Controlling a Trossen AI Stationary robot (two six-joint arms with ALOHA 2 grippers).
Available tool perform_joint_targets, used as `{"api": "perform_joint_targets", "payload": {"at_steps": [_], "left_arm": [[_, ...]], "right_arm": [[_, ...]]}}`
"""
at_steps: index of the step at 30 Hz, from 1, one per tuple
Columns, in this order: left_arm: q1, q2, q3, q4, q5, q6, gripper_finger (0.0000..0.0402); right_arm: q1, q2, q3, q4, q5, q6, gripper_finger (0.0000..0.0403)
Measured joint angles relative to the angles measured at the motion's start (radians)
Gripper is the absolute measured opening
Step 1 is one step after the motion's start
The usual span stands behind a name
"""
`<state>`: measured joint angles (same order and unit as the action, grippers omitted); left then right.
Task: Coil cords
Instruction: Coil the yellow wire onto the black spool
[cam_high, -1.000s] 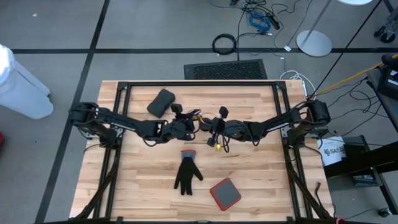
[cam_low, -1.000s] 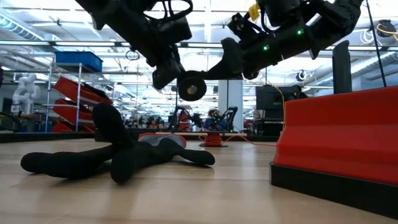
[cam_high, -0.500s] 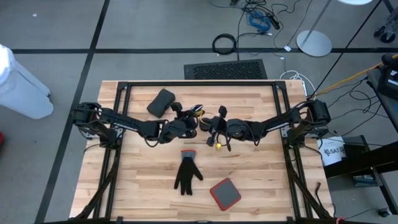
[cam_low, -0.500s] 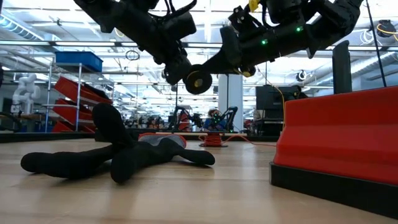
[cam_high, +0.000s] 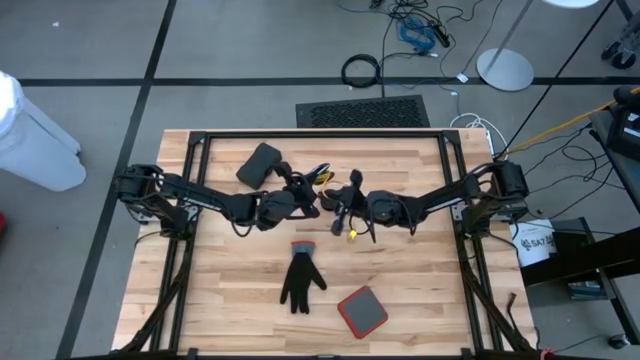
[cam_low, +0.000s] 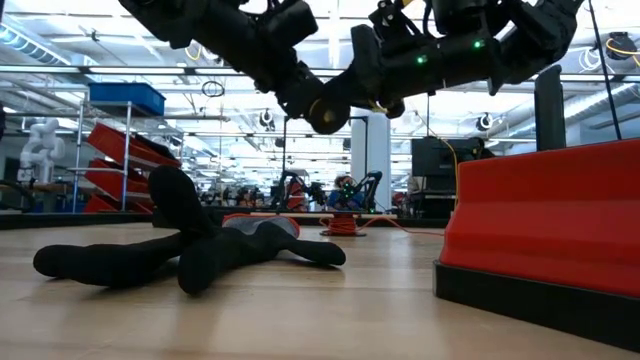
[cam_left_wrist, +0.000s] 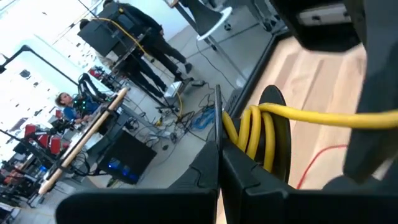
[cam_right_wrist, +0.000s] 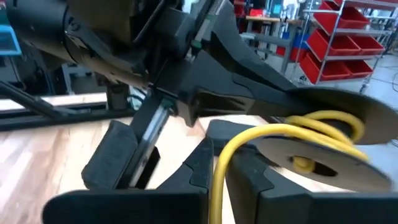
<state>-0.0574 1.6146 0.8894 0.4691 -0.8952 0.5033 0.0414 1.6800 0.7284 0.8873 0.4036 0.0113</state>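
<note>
Looping yellow cord (cam_left_wrist: 256, 132) — black puck (cam_left_wrist: 281, 134)

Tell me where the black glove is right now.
In the high view the black glove lies flat on the wooden table, toward its front middle, just left of the red pad and below both grippers.

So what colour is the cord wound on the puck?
Yellow cord, clearest in the left wrist view.

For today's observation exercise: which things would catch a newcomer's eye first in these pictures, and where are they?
The left gripper and right gripper meet above mid-table, pinching a yellow cord wound on a black puck. In front lie a black glove and a red-edged pad.
</note>
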Motion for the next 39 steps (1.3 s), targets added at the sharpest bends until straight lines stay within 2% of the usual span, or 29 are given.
{"api": "perform_joint_targets", "payload": {"at_steps": [9,13,20,26,32,36,39], "left_arm": [[0.010,0.000,0.000,0.047,0.027,-0.101,0.0000],[0.014,0.000,-0.006,0.046,0.030,-0.124,0.0000],[0.020,0.000,-0.007,0.048,0.039,-0.156,0.0000],[0.022,0.000,-0.007,0.043,0.049,-0.158,0.0000],[0.022,0.000,-0.007,0.076,0.049,-0.162,0.0000],[0.028,0.000,-0.007,0.090,0.050,-0.200,0.0000],[0.039,0.004,-0.007,0.096,0.090,-0.252,0.0000]], "right_arm": [[0.007,0.097,0.042,0.083,0.014,-0.073,0.0022],[0.020,0.117,0.047,0.143,0.071,-0.133,0.0009],[0.026,0.118,0.047,0.129,0.096,-0.156,0.0003],[0.035,0.118,0.047,0.045,0.099,-0.157,0.0004],[0.038,0.118,0.047,0.014,0.104,-0.120,0.0004],[0.048,0.117,0.047,0.020,0.139,-0.092,0.0004],[0.057,0.117,0.047,0.033,0.156,-0.105,0.0004]]}}
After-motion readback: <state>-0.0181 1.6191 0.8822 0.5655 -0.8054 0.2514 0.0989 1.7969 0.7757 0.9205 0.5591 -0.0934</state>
